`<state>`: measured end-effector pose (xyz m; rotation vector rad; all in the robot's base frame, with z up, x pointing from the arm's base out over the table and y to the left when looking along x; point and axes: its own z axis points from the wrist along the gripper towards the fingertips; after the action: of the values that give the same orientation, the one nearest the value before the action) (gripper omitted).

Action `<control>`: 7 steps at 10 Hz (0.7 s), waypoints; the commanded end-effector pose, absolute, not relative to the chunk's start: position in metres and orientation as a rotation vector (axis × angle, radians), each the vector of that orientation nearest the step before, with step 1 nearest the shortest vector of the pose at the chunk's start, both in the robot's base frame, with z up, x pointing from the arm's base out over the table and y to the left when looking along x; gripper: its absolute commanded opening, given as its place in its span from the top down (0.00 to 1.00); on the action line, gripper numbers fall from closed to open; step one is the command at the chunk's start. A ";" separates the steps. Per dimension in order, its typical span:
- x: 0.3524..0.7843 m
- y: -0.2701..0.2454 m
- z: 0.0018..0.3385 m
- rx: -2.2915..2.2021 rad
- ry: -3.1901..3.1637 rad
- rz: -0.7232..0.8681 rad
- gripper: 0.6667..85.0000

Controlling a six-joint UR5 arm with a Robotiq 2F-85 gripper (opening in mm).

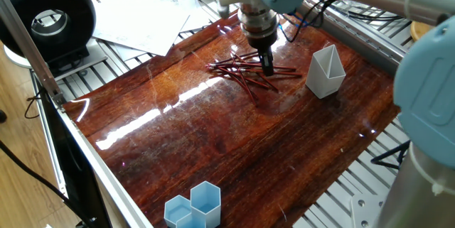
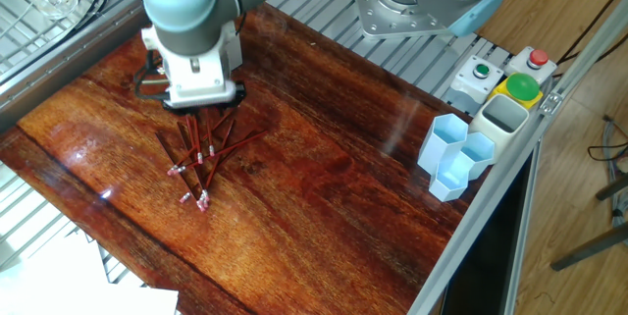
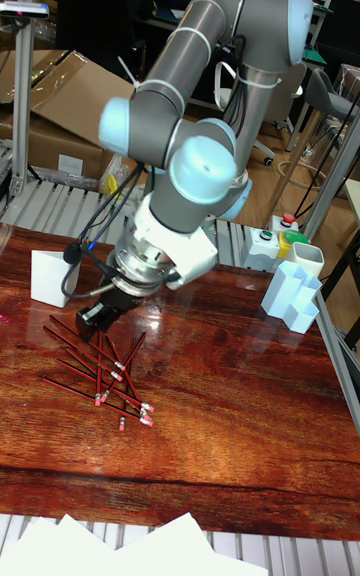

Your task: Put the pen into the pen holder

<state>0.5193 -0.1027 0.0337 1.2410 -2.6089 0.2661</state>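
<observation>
Several dark red pens (image 1: pixel 242 72) lie crossed in a loose pile on the wooden table; the pens (image 2: pixel 201 153) also show in the other fixed view, and the pens (image 3: pixel 100 371) in the tall view. My gripper (image 1: pixel 266 64) hangs just above the pile's far side, pointing down. Seen edge-on, its dark fingers (image 3: pixel 98 316) form one narrow shape, and the wrist hides them in the other fixed view. I cannot tell whether a pen is between them. The white pen holder (image 1: pixel 325 72) stands upright right of the pile, a hand's width from my gripper; the pen holder (image 3: pixel 48 278) is empty-looking.
Light blue honeycomb cups (image 1: pixel 193 207) stand at the near table edge, and the same cups (image 2: pixel 456 158) sit beside a button box (image 2: pixel 505 84). Loose papers (image 1: pixel 142 18) and a black round device (image 1: pixel 46 18) lie beyond the table's left side.
</observation>
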 end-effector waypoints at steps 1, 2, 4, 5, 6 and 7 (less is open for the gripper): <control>0.516 -0.099 0.033 1.190 -2.580 0.266 0.52; 0.518 -0.100 0.031 1.190 -2.577 0.276 0.53; 0.518 -0.109 0.032 1.207 -2.537 0.317 0.52; 0.524 -0.117 0.037 1.251 -2.504 0.358 0.52; 0.530 -0.121 0.042 1.282 -2.490 0.367 0.52; 0.538 -0.127 0.046 1.307 -2.476 0.373 0.52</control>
<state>0.5270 -0.1176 0.0389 1.2627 -2.5083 0.3517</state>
